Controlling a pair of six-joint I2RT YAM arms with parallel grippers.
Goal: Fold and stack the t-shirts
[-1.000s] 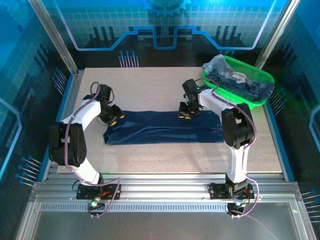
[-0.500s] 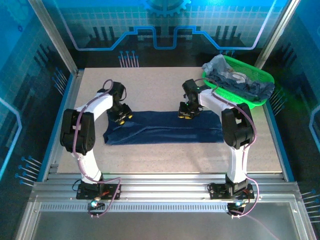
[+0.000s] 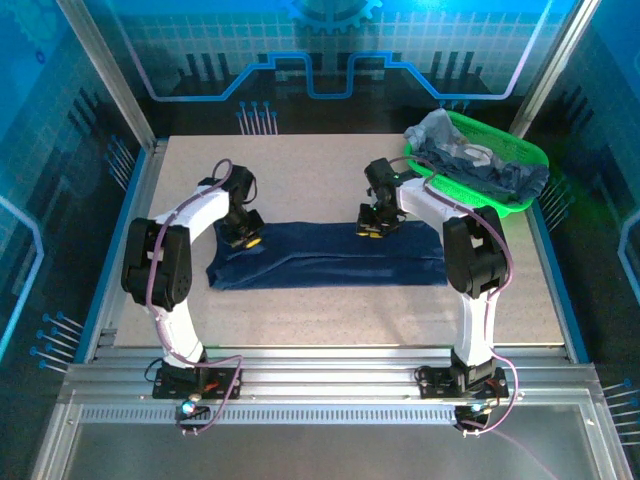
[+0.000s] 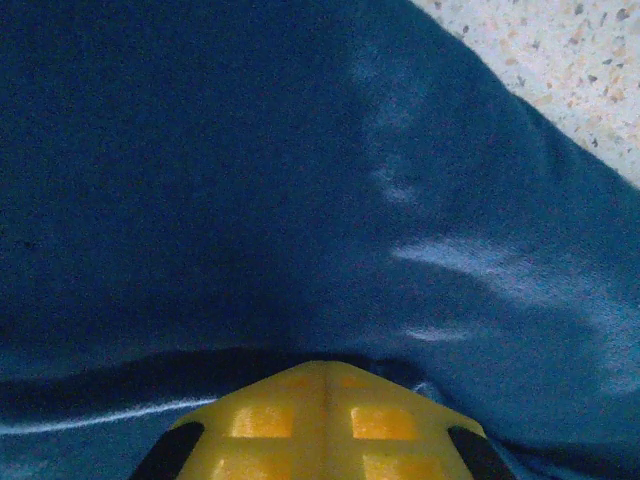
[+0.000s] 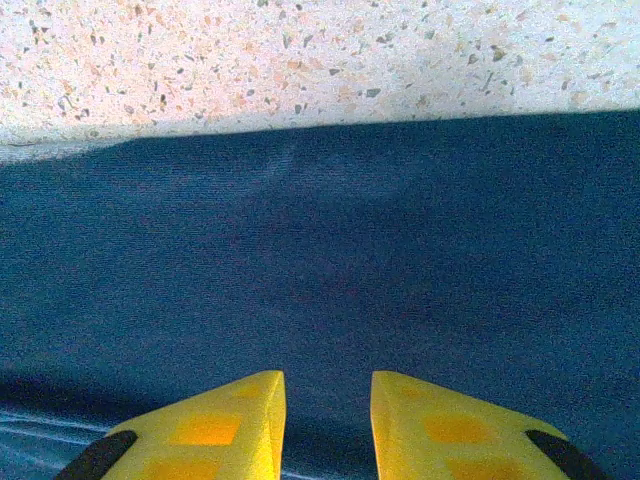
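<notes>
T-shirt (image 3: 330,255) lies long-axis left-right | your left jaws closed inward of its far edge | right jaws slightly apart, near same edge

The left arm (image 3: 185,217) and right arm (image 3: 428,207) are alike: smooth white rounded link shells alternate with chunky black cylindrical joint housings, and each has a small black base (image 3: 195,380) at its foot. A thin purplish cable (image 3: 505,262) loops loosely along the outside of each arm. The left gripper (image 3: 243,240) and right gripper (image 3: 370,231) carry bright yellow wedge-shaped fingers (image 5: 240,425), moulded with shallow square recesses and edged by black parts
</notes>
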